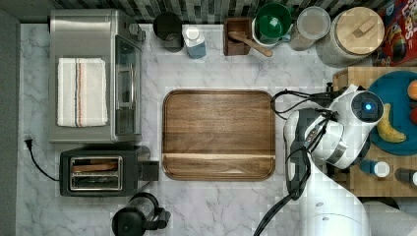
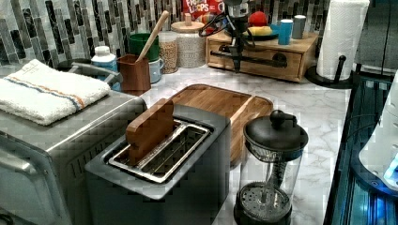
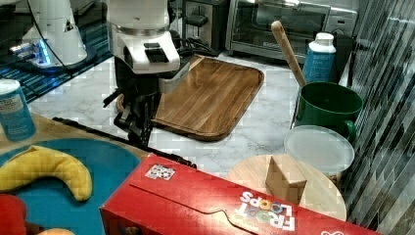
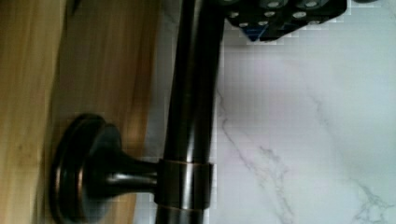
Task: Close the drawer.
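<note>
Our tool (image 2: 237, 65) sits at the drawer (image 2: 256, 58) handle (image 4: 191, 112); its jaws are nearly closed. We judge a straight, square push closes it best.

"FROOT LOOPS" reads on the red cereal box (image 3: 230, 205), upside down in the right view; "LOOPS" also shows on it in the left view.

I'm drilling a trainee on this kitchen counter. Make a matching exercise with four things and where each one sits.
Things:
1. banana
2. folded towel
3. wooden spoon
4. wooden slice

Places:
A. in the toaster's slot
B. on the blue plate
C. in the brown wooden holder
D. on top of the toaster oven

Pairs: 1-B, 2-D, 3-C, 4-A
</note>
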`<act>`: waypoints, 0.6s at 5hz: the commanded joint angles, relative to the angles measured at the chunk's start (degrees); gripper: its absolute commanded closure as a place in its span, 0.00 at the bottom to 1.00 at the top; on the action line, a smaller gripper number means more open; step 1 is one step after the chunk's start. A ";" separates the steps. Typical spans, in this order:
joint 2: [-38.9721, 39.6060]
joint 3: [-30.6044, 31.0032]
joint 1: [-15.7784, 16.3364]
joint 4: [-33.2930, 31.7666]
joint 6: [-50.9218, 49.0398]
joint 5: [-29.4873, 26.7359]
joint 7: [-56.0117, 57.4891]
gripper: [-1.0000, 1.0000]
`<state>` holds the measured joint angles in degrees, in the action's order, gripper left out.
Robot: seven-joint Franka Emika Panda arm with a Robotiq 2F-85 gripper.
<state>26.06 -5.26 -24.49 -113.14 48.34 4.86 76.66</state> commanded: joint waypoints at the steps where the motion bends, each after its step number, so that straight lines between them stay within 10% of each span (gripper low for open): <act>1: -3.03 -7.21 -2.32 5.24 1.17 2.70 -3.50 1.00; 3: -3.04 -7.13 -2.42 5.24 1.17 2.75 -3.52 1.00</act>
<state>25.92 -6.48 -22.95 -113.30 48.34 6.15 75.42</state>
